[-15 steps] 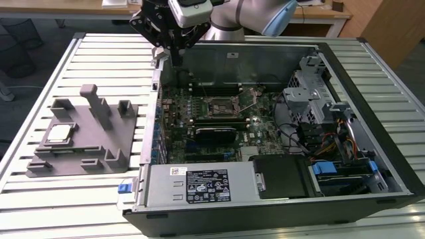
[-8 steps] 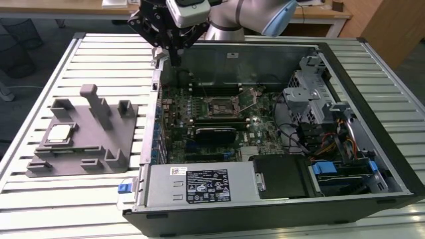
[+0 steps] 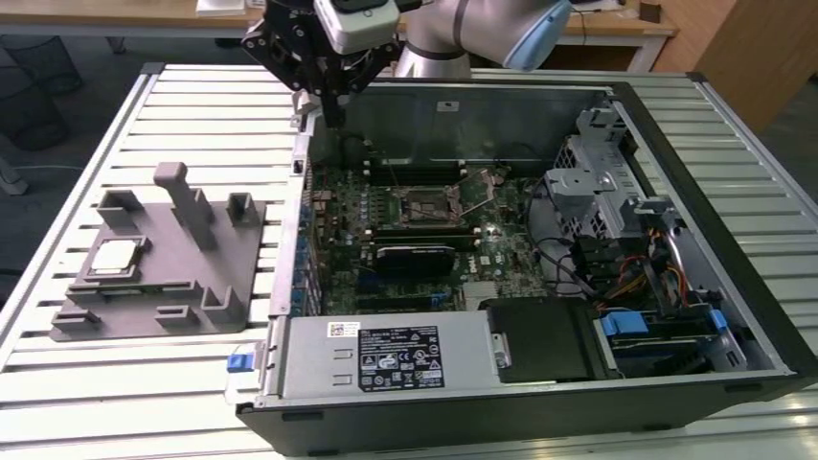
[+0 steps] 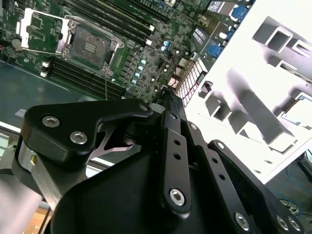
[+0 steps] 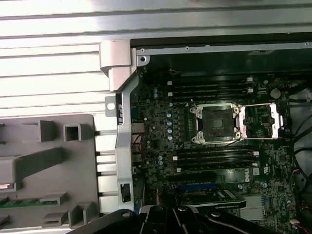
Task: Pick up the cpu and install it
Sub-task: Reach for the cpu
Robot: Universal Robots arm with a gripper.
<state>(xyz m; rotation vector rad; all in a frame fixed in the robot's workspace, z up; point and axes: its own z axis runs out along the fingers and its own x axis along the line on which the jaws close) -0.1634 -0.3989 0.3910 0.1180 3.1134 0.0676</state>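
Exterior view, table [image 3: 115,393]: slatted metal, and it carries everything I'm working with.
Computer case [image 3: 511,414]: on its side with the lid off, so the board faces up at me.
Tray [image 3: 153,311]: grey and pegged, just beside the case on the exterior view's left. It parks the parts.
Claw [image 3: 335,113]: over the case's far corner, clenched on nothing as far as I can see.
Socket [image 5: 217,124]: latch frame swung open, and the socket is bare.
Cpu [image 3: 115,255]: flat in a tray pocket, well apart from the claw.
Sticker [image 3: 398,359]: white label, print too small for me to read.

Open computer case [image 3: 511,422] on slatted metal table [image 3: 115,388], grey pegged tray [image 3: 167,292] just beside it, not touching.
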